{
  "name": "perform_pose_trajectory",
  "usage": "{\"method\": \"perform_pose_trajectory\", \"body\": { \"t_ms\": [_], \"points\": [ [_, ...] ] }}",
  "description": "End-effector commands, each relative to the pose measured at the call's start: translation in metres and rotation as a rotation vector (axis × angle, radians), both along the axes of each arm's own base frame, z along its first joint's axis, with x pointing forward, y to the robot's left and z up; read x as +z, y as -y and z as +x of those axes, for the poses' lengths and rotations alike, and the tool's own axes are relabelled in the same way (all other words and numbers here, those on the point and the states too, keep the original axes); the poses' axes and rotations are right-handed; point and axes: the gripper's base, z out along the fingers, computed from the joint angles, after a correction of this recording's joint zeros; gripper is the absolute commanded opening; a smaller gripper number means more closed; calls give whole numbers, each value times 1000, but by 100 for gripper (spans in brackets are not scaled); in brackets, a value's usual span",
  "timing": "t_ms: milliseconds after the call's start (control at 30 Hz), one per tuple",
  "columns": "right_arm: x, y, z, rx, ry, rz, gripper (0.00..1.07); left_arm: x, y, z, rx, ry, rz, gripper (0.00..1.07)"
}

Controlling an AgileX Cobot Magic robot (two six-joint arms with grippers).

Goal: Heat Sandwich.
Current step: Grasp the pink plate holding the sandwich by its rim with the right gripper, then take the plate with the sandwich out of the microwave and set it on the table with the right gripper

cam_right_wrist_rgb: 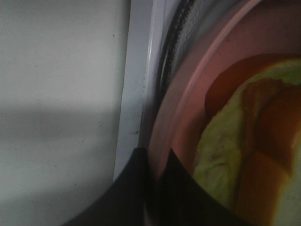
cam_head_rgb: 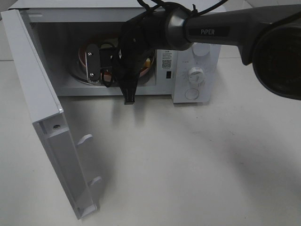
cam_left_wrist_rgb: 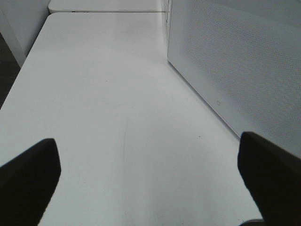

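One microwave (cam_head_rgb: 195, 70) is seen on a white table (cam_head_rgb: 188, 160), its door (cam_head_rgb: 47, 122) swung wide; inside it one pink plate (cam_right_wrist_rgb: 188, 94) is set, and on that plate one sandwich (cam_right_wrist_rgb: 235, 155) is lain. Beside the microwave's perforated side wall the left gripper (cam_left_wrist_rgb: 150, 174) is held over bare tabletop, jaws fully apart, empty. Inside the microwave the right gripper (cam_right_wrist_rgb: 153, 162) is closed on the plate's rim
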Motion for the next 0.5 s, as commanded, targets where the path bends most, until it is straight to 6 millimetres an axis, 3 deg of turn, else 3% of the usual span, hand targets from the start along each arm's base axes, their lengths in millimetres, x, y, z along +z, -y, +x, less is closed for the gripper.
{"method": "perform_pose_trajectory", "body": {
  "t_ms": [33,500],
  "points": [
    [2,6,1,-11,-20,-13,0,0,0,-1,2,7,2,98],
    [8,7,-1,0,-22,-22,0,0,0,-1,2,7,2,98]
  ]
}}
